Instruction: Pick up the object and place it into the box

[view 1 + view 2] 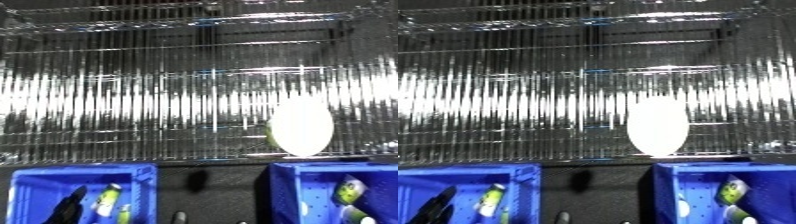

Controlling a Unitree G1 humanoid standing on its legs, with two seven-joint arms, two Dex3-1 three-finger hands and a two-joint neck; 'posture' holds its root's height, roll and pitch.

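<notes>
Down low, a dark hand (pixel 71 205) (left one) reaches into the left blue bin (pixel 35 182); its fingers' state can't be told.

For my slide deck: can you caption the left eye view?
Wire shelf holding a pale egg-shaped object, above two blue bins containing small items; a dark robot hand visible in the left bin.
</notes>
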